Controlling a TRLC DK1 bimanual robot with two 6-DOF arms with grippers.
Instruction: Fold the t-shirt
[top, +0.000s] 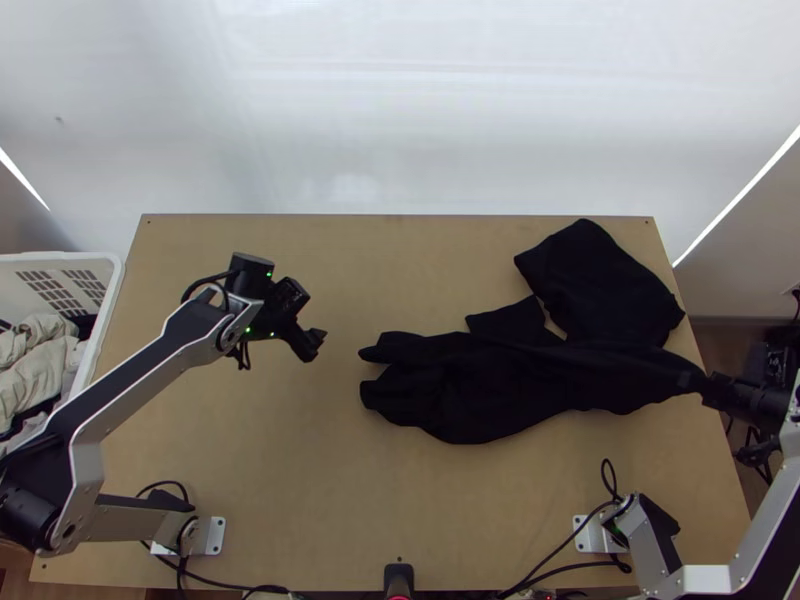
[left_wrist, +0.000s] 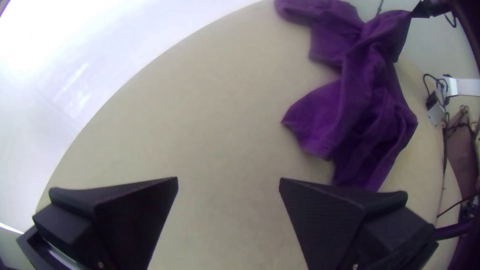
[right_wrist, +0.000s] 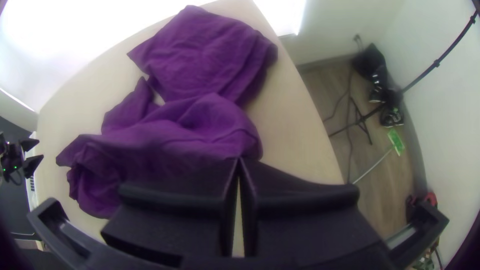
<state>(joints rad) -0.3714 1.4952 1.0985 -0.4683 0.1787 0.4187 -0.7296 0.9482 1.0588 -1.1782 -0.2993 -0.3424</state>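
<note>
My left gripper (top: 318, 338) is over the left part of the table, apart from the cloth. The right gripper (top: 702, 385) is at the table's right edge, at the end of a stretched part of the black t-shirt (top: 500, 390). The shirt lies bunched and twisted, a wider part spread toward the far right corner. In the left wrist view the left gripper (left_wrist: 228, 182) stands open, bare table between its fingers, the t-shirt (left_wrist: 365, 100) beyond, purple here. In the right wrist view the right gripper (right_wrist: 239, 160) is shut on an edge of the t-shirt (right_wrist: 200, 55).
A white basket (top: 110, 270) holding light cloths stands at the table's left side. Bare wooden table (top: 300, 480) lies left of the shirt and in front of it. Cables run along the near edge between the arms' bases. A white wall rises behind the table.
</note>
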